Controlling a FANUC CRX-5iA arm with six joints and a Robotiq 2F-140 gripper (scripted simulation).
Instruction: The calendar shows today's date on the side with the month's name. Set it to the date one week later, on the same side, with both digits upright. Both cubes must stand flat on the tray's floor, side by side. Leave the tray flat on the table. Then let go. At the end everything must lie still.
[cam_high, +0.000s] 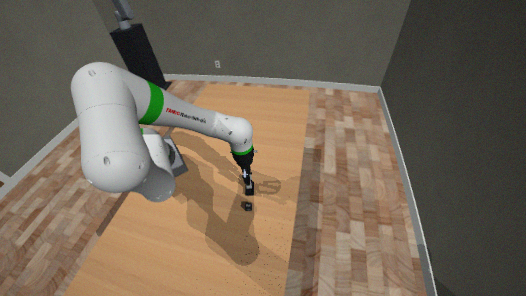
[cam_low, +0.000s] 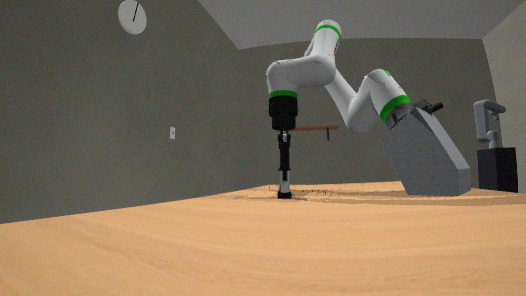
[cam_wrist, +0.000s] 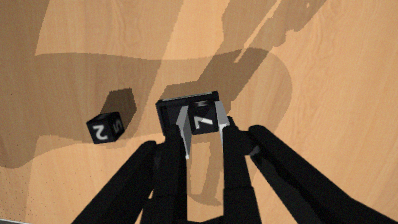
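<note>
Two flat-faced jaws flank the black 7 cube (cam_wrist: 203, 123), clamped or apart I cannot tell; another cube (cam_high: 247, 206) (cam_wrist: 104, 129) sits outside them on the wood-grained desk (cam_high: 175, 260) (cam_low: 250, 250) (cam_wrist: 325, 125).

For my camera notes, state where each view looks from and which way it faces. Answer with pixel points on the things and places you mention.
Top: high up beside the arm (cam_high: 112, 130) (cam_low: 305, 72), facing obliquely down the tabletop (cam_high: 200, 255) (cam_low: 250, 250) (cam_wrist: 330, 100); arm and claw (cam_high: 248, 186) (cam_low: 284, 190) (cam_wrist: 203, 114) show.
Exterior: low, near tabletop height, facing across it toward the arm and claw, side-on.
Wrist: by the claw, facing down past its fingers onto the tray (cam_wrist: 162, 119) and two cubes; only the claw shows.
Shared: top and wrist both show the loose cube (cam_high: 248, 206) (cam_wrist: 103, 129).
</note>
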